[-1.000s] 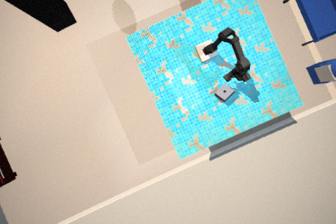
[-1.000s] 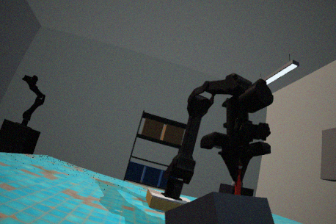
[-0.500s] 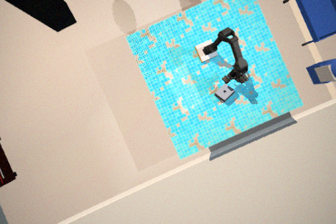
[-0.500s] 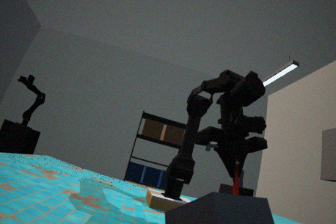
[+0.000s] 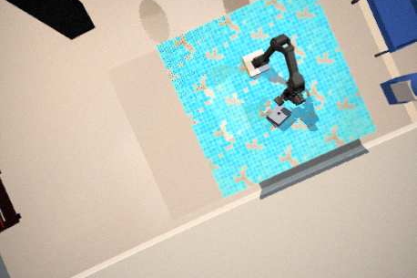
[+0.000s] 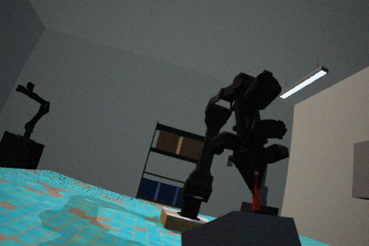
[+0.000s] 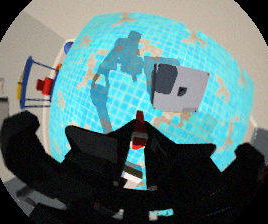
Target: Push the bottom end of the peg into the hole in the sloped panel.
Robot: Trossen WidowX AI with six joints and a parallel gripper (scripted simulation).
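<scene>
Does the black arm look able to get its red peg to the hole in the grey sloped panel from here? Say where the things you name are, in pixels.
Probably yes: nothing visible stands between the red peg [image 6: 255, 198] [image 7: 140, 120] and the grey sloped panel's dark hole [image 5: 279, 113] [image 7: 182, 91].
</scene>
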